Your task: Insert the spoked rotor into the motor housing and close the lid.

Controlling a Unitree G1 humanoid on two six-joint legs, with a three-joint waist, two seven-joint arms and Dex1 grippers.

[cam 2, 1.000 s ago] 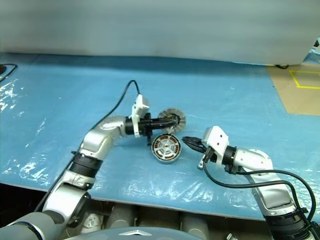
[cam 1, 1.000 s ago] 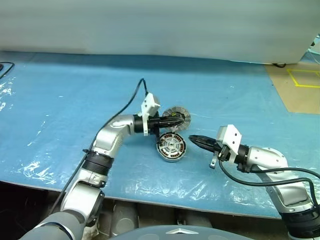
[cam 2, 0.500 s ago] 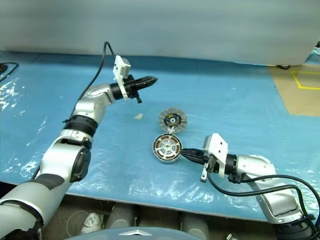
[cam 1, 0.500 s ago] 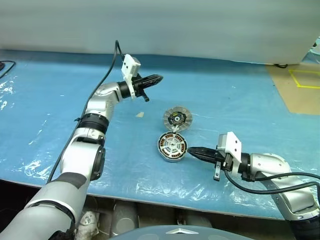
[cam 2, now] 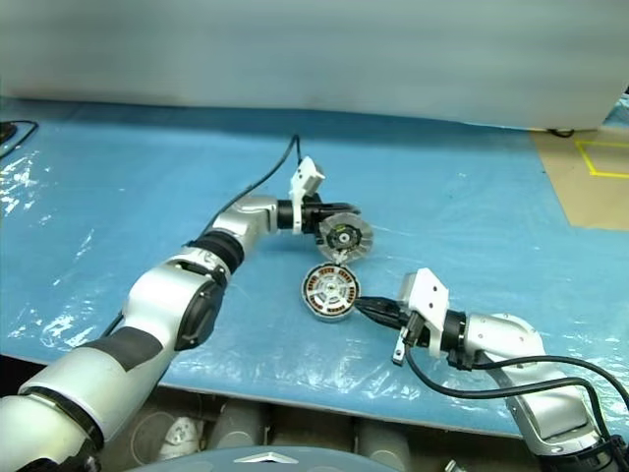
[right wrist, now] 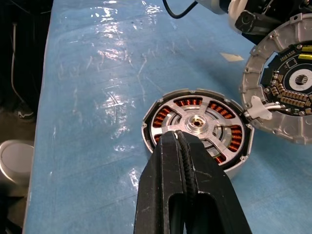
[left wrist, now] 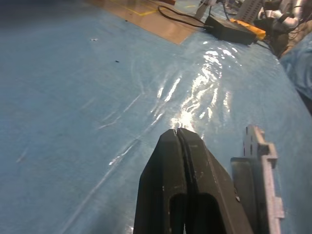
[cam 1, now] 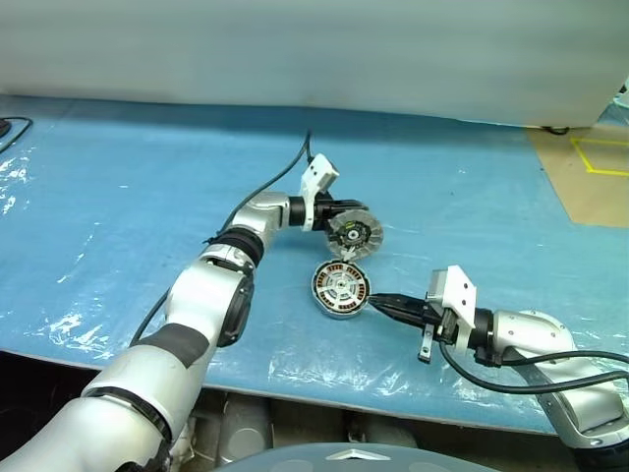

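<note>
Motor housing point(cam 1: 340, 291) is lying flat on the table point(cam 1: 118, 187), which is wearing a blue plastic sheet. It is reading as a round, shallow grey metal puck. Inside it, copper-brown windings are showing in arcs between pale silver spokes, and a silver hub is sitting at the centre. The spoked rotor point(right wrist: 197, 127) is looking seated in the housing, spokes lying over the copper; its black ring is hard to tell apart from the housing rim.

Lid point(cam 1: 354, 234) is standing just behind the housing, joined to its far edge by a small pale tab point(right wrist: 258, 108). It is tilting up, open, with the inner face turned toward the housing: grey radial segments round the edge, a dark centre with small parts and a pale ring in the middle.

Left gripper point(cam 1: 341, 218) is reaching in level from the left of the housing, its jaws pressed together and holding nothing. Its tip is sitting at the lid's far edge, behind it; contact is not clear.

Right gripper point(cam 1: 378, 301) is lying low on the housing's right, jaws pressed together and empty, tip at or touching the housing's rim.

A black cable point(cam 1: 285, 172) is trailing from the left wrist back along the left arm.
</note>
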